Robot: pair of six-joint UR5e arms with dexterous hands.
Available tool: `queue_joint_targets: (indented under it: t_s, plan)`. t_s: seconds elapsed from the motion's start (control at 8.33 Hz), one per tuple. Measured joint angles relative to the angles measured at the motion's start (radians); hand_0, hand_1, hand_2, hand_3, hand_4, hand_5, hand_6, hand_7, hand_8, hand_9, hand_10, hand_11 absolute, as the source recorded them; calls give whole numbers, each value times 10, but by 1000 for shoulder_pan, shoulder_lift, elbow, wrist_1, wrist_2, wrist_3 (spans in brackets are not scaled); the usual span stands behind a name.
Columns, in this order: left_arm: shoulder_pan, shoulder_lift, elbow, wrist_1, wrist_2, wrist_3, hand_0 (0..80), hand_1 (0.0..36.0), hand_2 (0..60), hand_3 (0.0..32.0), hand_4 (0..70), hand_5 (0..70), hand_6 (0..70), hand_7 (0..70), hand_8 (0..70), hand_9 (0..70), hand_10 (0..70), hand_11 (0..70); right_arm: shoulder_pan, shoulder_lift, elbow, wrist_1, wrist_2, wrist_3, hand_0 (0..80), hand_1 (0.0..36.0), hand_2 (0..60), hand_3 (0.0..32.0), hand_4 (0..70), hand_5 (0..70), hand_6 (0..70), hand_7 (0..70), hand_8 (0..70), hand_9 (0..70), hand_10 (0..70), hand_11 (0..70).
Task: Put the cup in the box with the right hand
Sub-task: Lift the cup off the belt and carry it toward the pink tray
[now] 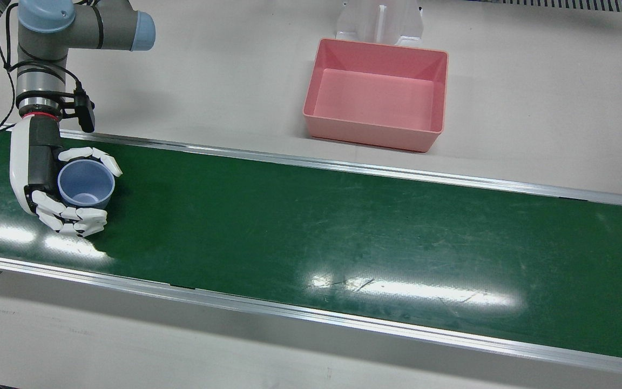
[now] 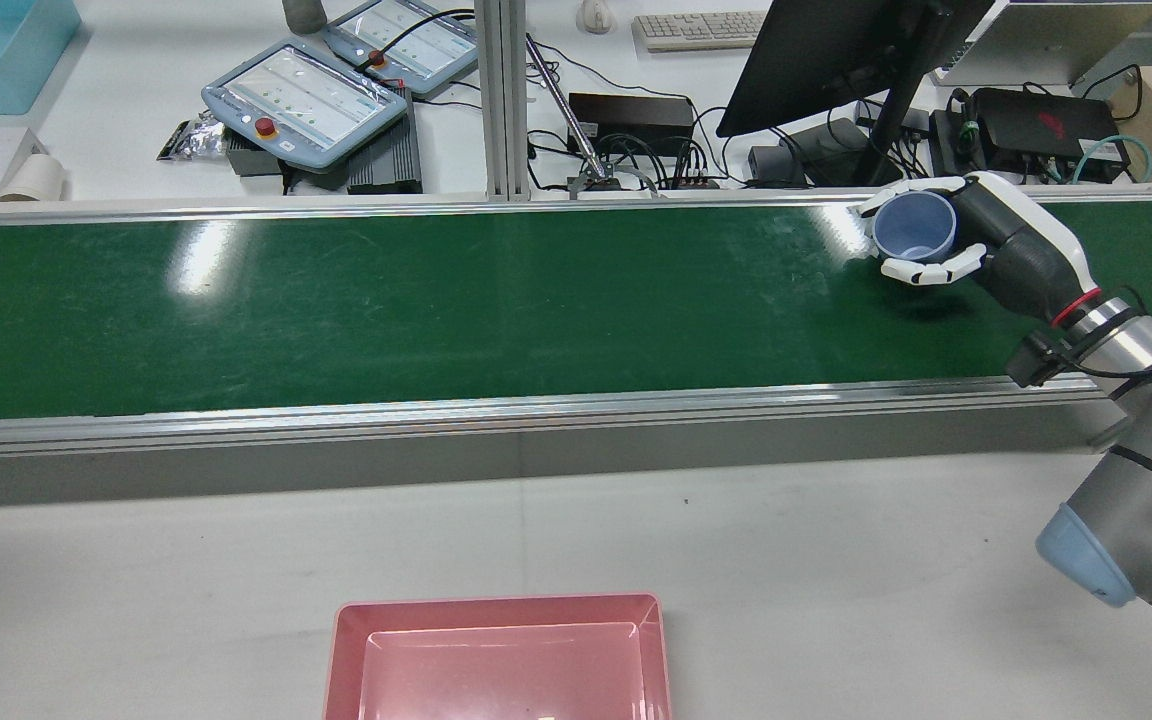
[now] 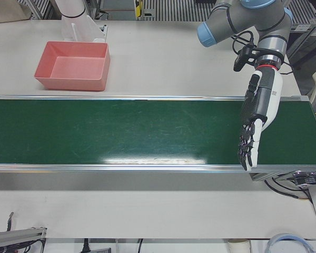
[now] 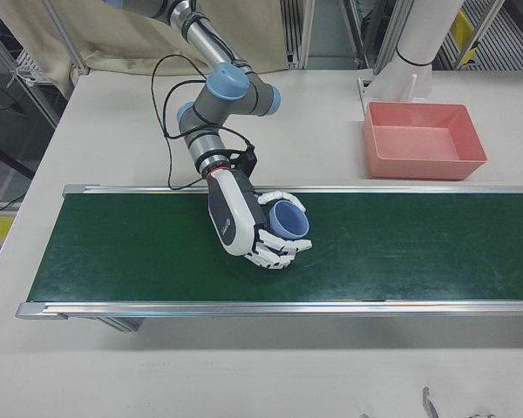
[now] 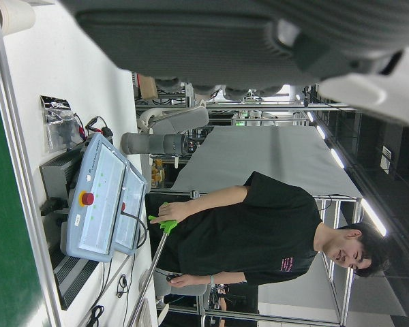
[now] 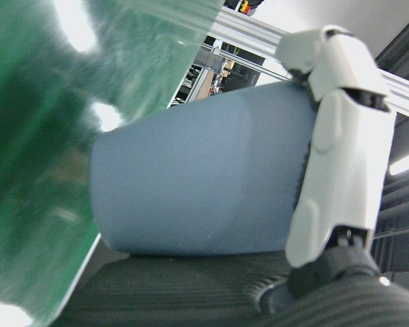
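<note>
Closest to the rear camera is one pink box (image 2: 498, 660), empty, sitting on the pale table (image 2: 836, 560) on the near side of the green belt (image 2: 436, 310). Over at the far right of the belt, the right hand (image 2: 946, 250) has its fingers (image 2: 921, 271) wrapped around the one blue cup (image 2: 914, 226), mouth up, seemingly just off the belt. Cup looks like light, stiff plastic with smooth walls, so I'd guess it's a bit slippery; gripping round the side wall like it does now seems right. The left hand (image 3: 254, 126) hangs flat over its own end of the belt, fingers straight, holding nothing.
</note>
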Motion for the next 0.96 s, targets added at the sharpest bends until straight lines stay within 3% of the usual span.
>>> queue_joint_targets:
  t_s: [0.24,0.48,0.6,0.96]
  plan:
    - [0,0,0,0,0,0,0,0,0,0,0,0,0,0,0,0,0,0,16,-31,117,-7,9,1,712,360,600,0,700,211,401,700,585,700,543,700]
    - [0,0,0,-1,0,0,0,0,0,0,0,0,0,0,0,0,0,0,19,-39,292,-56,6,-8,614,360,600,0,630,204,389,700,575,700,529,700]
    - [0,0,0,-1,0,0,0,0,0,0,0,0,0,0,0,0,0,0,-11,-39,402,-113,0,-27,606,360,600,0,646,202,393,700,578,700,529,700]
    - [0,0,1,0,0,0,0,0,0,0,0,0,0,0,0,0,0,0,-332,-18,787,-345,38,-233,576,360,600,0,564,189,371,700,574,700,531,700]
